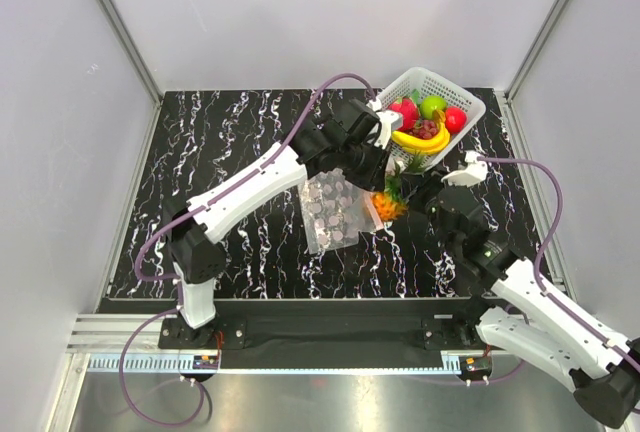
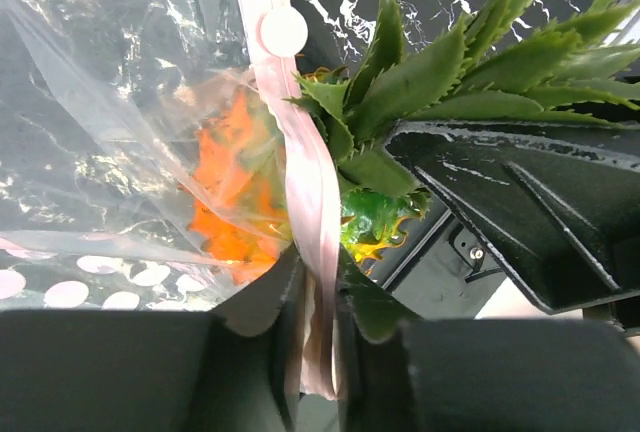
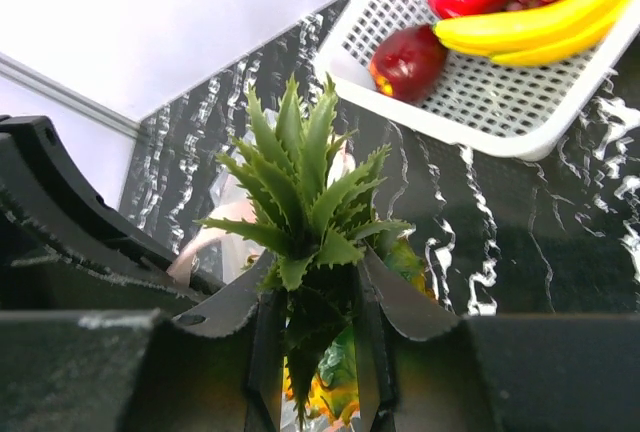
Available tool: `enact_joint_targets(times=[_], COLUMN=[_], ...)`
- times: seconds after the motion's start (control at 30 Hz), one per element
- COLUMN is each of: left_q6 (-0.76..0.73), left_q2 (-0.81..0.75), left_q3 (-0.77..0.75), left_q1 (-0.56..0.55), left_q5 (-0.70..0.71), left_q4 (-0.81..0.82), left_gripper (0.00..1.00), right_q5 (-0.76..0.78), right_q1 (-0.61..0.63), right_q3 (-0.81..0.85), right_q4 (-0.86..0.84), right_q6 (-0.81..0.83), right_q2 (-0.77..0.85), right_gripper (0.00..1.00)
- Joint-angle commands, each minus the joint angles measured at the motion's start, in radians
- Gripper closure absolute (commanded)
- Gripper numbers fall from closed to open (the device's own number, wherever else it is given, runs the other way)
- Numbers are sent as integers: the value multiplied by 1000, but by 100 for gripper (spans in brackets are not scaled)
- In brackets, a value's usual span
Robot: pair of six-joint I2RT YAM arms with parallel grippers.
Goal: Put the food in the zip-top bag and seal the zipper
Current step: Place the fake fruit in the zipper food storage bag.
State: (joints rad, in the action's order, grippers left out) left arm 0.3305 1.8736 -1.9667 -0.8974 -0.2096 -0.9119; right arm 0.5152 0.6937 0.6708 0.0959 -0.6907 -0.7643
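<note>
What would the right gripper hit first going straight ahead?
The right gripper holds the pineapple, so that moves with it. Next, probably the mouth of the zip-top bag by the left gripper; depth is unclear.

pineapple (image 2: 380,122) body blurred behind bag (image 2: 110,92) plastic, basket (image 3: 440,117) — banana (image 3: 540,27) too — cut off at top edge

This was a robotics lab test cell, not a lived-in room. Plain white panel walls (image 1: 300,12) stood in bare aluminium frame posts (image 1: 120,27) around a black marble-patterned table (image 1: 230,142). Two white-and-black robot arms, left (image 1: 250,182) and right (image 1: 540,302), were bolted to a metal rail (image 1: 330,330) at its near edge, with purple cables (image 1: 545,202) looping loose. The only goods were props: a clear zip-top bag, a plastic pineapple (image 1: 390,204) and toy fruit (image 1: 425,142) in a white lattice basket (image 1: 465,127).
</note>
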Motion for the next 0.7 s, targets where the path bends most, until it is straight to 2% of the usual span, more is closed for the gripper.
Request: enact_joint_targets(times=[0.0, 0.03, 0.2, 0.27, 0.33, 0.43, 0.67], left_q6=[-11, -13, -21, -24, -22, -33, -50], left_q2=[-22, -33, -34, -33, -40, -56, -93], left_q3=[49, 67, 150, 173, 222, 281, 371], left_q1=[5, 6, 6, 5, 5, 3, -8], left_q5=[-27, -33, -43, -66, -88, -93, -120], left_q4=[105, 119, 179, 202, 254, 306, 384], left_gripper=[76, 68, 56, 51, 49, 47, 44], right_q5=[-23, -2, 40, 57, 92, 111, 124], right_q1=[18, 20, 20, 18, 20, 20, 20], right_q3=[134, 147, 184, 179, 188, 203, 222], right_q4=[14, 49, 270, 303, 381, 435, 456], right_q6=[-95, -142, -338, -432, -544, -608, -676], right_q2=[-3, -25, -82, -92, -98, -89, -82], right_gripper=[100, 100, 100, 100, 100, 100, 100])
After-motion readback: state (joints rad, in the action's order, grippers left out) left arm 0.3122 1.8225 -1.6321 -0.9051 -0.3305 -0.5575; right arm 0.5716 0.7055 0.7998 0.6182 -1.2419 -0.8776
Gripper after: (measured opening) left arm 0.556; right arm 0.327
